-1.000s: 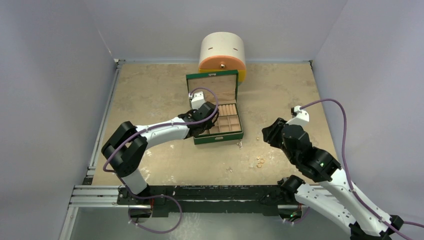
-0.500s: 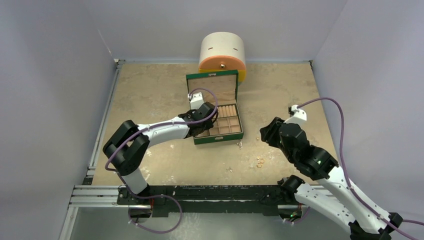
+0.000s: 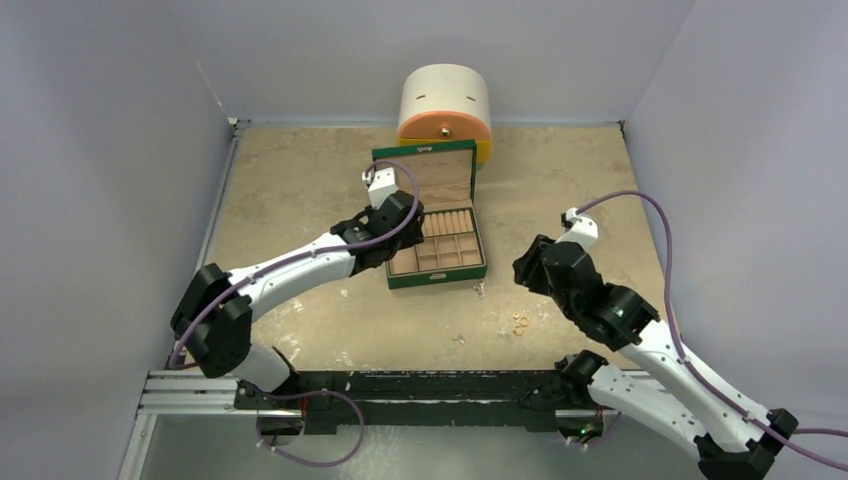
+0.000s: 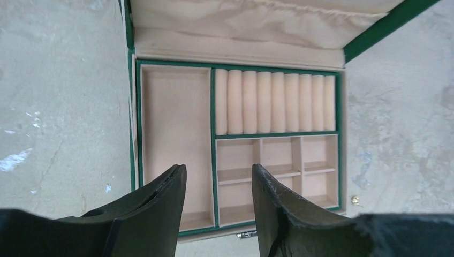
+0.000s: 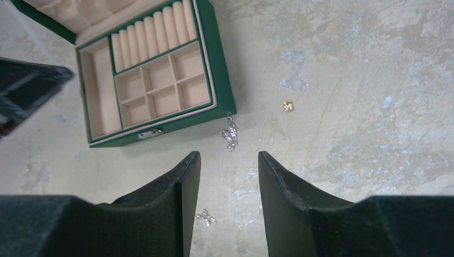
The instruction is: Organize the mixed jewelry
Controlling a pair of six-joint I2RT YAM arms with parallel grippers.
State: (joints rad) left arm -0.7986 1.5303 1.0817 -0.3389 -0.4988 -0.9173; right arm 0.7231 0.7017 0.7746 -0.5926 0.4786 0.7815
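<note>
**Three Cameras, One Shared Landmark**

The top external camera sits high behind the arm bases, looking down and forward across the whole surface [image 3: 300,180]. The left wrist camera looks down from close above the open green box [image 4: 174,123], with the left gripper [image 4: 218,170] at its bottom edge. The right wrist camera, past the right gripper [image 5: 228,156], views the same box from farther off, at upper left.

Silvery cluster [image 5: 230,134], small gold piece [image 5: 288,105], silvery bit [image 5: 206,217], gold rings [image 3: 520,322]: lying loose, apart, on tabletop [image 5: 375,80].
</note>
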